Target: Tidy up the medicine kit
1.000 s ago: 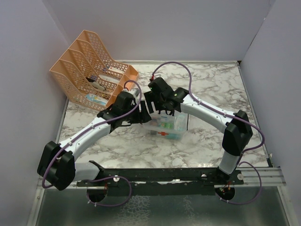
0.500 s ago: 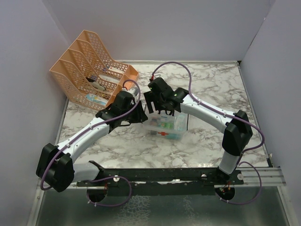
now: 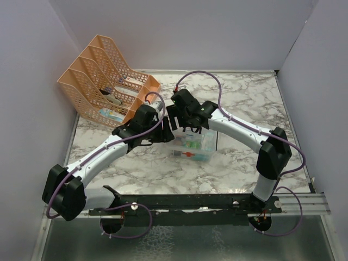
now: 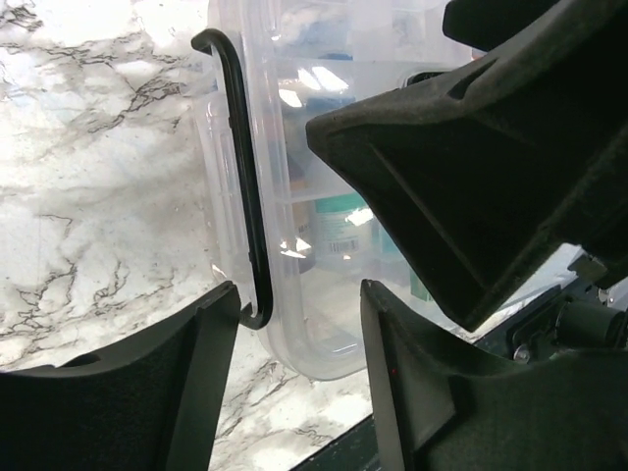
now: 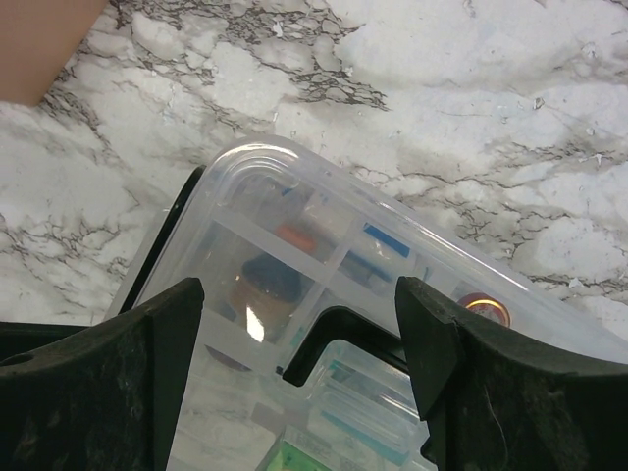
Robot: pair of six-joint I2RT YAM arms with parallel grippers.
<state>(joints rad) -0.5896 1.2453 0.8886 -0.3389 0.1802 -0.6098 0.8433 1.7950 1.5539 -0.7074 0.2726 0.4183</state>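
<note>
Your left pincer (image 4: 299,294) sits half-spread astride the black-handle edge of the clear plastic rectangular medicine kit (image 4: 294,137); can't tell if it's clamped. Your right pincer (image 5: 299,289) is spread wide, kit directly beneath.

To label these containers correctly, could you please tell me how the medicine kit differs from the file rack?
The medicine kit is clear plastic with a red mark on it; the file rack is peach mesh. The kit is a low box sitting mid-table; the rack is larger, with slanted tiers, and stands at the far left corner. Both hold small items and rest on the marble table.
</note>
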